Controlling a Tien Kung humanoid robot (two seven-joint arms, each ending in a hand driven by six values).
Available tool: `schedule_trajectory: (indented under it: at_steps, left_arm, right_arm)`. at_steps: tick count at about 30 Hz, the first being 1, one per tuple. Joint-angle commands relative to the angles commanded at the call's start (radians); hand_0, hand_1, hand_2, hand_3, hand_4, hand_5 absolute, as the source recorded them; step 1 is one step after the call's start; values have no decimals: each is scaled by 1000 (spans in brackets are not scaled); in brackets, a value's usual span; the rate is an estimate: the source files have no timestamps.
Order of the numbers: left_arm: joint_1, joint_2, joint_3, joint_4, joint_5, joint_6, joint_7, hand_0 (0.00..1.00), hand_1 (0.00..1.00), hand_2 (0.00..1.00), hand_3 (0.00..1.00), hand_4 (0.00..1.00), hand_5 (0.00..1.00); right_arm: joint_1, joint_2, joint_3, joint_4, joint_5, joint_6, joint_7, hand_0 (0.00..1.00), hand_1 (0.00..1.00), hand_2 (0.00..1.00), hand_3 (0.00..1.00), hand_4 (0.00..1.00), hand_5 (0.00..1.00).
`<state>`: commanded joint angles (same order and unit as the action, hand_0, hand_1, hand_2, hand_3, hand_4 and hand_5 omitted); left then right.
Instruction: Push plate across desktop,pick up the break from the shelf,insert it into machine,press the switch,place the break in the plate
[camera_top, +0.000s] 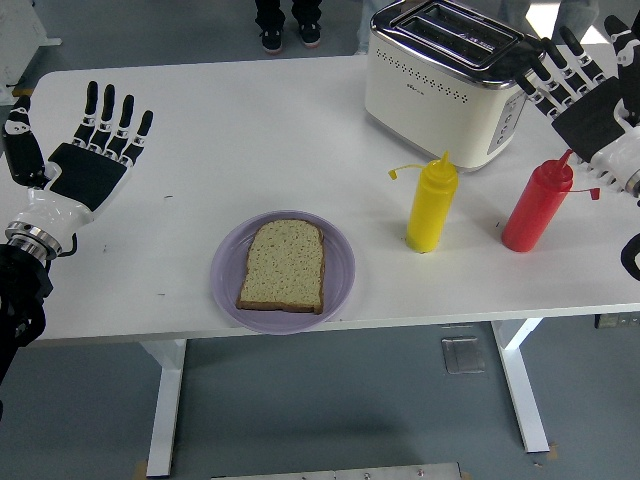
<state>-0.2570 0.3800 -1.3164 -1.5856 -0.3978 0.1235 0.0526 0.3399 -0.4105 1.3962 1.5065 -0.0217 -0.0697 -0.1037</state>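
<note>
**Bread slice lying flat on the purple plate, both hands empty**

Nearest the table's front edge sits a round, pale purple plate (283, 272), and on it lies a slice of light brown wholemeal bread (284, 265) with a darker crust. The slice lies flat, its speckled face up. Its long axis runs roughly from the near edge toward the far side, with the rounded top pointing away from the robot and the squared bottom crust nearest the front edge. It fills the middle of the plate, leaving a rim of purple all round.

To the right and a little farther back stand a yellow plastic squeeze bottle (431, 206) and a red plastic squeeze bottle (536, 205), both upright and apart from each other.

At the left, the black-and-white left hand (85, 165) hovers palm up with its fingers spread, holding nothing.

Farther back stands a cream two-slot toaster with a chrome top (446, 82). The right hand (590, 105) is just beside its right end, fingers extended and fanned apart, empty.

At the far edge, a person's dark shoes (288, 32) show on the floor.
</note>
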Motion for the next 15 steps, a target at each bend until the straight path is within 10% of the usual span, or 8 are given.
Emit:
schedule_trajectory:
  at_steps: [15]
  left_arm:
    - [1,1,-2,-4,-1,1,0,805,749,715,724,776,998]
  right_arm:
    - [-2,-1,6,2,0,-3,0,834,766,758,751,736,571]
